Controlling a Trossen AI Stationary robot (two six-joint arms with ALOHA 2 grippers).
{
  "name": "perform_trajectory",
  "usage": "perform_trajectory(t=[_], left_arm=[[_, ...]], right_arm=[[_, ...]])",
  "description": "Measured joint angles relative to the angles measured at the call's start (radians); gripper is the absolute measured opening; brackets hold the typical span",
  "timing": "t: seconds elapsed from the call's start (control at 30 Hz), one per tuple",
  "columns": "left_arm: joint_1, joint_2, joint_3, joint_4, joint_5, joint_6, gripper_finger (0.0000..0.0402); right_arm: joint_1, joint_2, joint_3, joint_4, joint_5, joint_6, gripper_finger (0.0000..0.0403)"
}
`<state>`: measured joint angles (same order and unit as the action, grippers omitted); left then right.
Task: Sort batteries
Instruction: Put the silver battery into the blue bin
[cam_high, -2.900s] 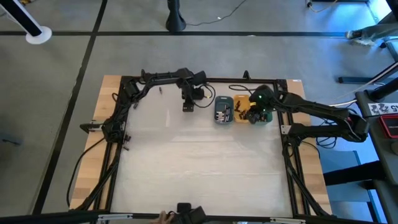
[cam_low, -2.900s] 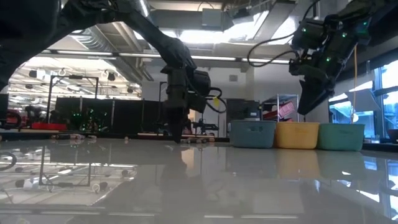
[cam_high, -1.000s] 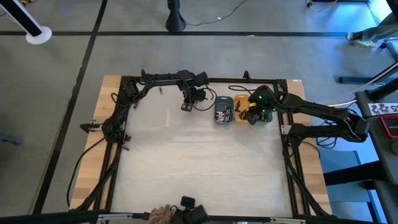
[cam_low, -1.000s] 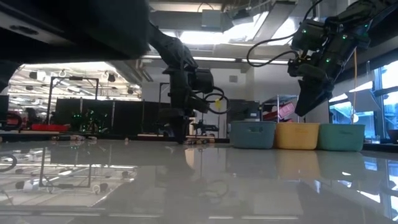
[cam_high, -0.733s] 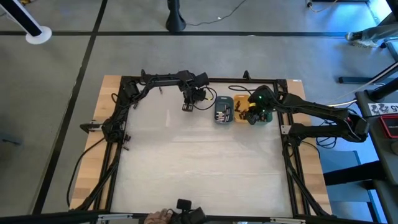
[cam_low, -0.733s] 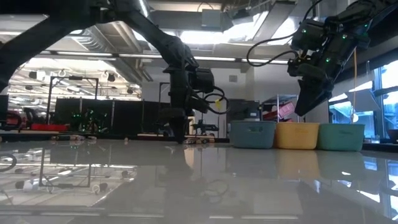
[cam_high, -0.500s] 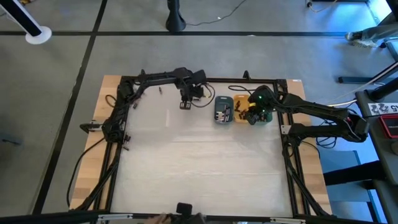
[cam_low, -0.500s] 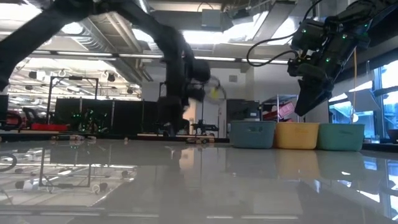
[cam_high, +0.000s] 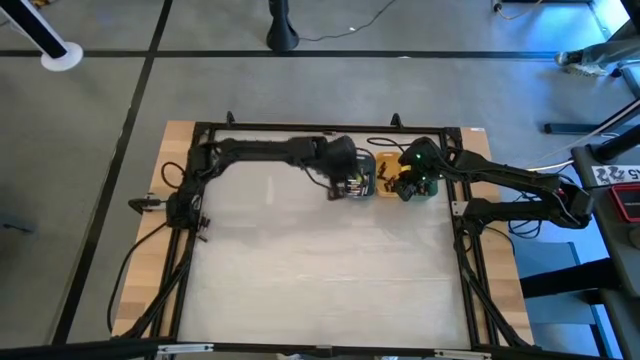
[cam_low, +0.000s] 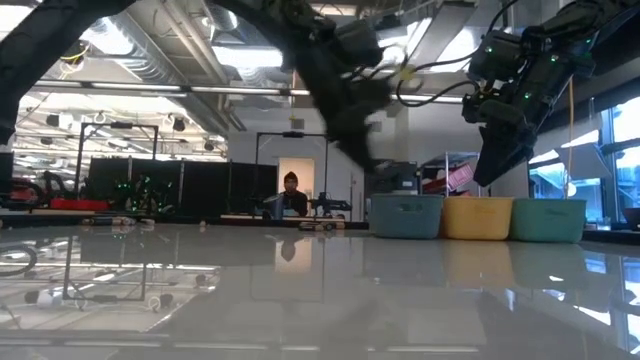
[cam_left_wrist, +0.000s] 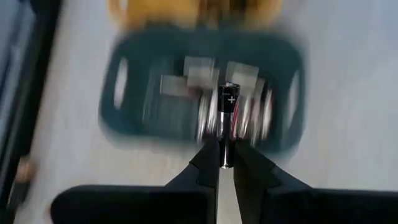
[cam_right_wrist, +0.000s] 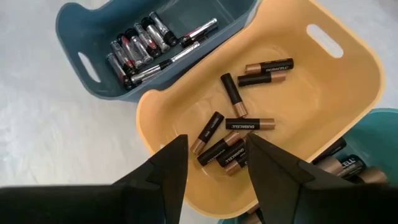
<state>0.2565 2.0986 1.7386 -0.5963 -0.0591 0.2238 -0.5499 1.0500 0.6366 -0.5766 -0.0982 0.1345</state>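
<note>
Your left gripper (cam_left_wrist: 225, 163) pinches one battery (cam_left_wrist: 227, 118) tight and hangs right over the blue tray (cam_left_wrist: 124, 127), so you are dropping it off. Next, let go gently. Your right gripper (cam_right_wrist: 214, 163) waits half open over the yellow tray (cam_right_wrist: 323, 106), holding nothing.

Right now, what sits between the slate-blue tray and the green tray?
The yellow tray, holding loose batteries, sits between the slate-blue tray and green tray; right wrist view shows it.

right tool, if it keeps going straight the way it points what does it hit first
Most likely the loose batteries on the floor of the yellow tray. The right tool is open and aimed into that tray, though how far above it is unclear.
</note>
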Motion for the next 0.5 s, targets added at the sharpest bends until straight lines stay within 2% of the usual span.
perform_trajectory(t=[0.2,0.37,0.5], left_arm=[[-0.028,0.047,0.002,0.203,-0.053,-0.183,0.0019],[0.012,0.096,0.001,0.212,-0.051,-0.438,0.0019],[0.033,0.126,0.001,0.216,-0.041,-0.536,0.0019]], right_arm=[[0.0,-0.001,0.019,-0.003,-0.003,0.017,0.0162],[0.0,-0.002,0.043,-0.004,-0.027,0.038,0.0162],[0.0,-0.002,0.053,-0.001,-0.009,0.074,0.0163]])
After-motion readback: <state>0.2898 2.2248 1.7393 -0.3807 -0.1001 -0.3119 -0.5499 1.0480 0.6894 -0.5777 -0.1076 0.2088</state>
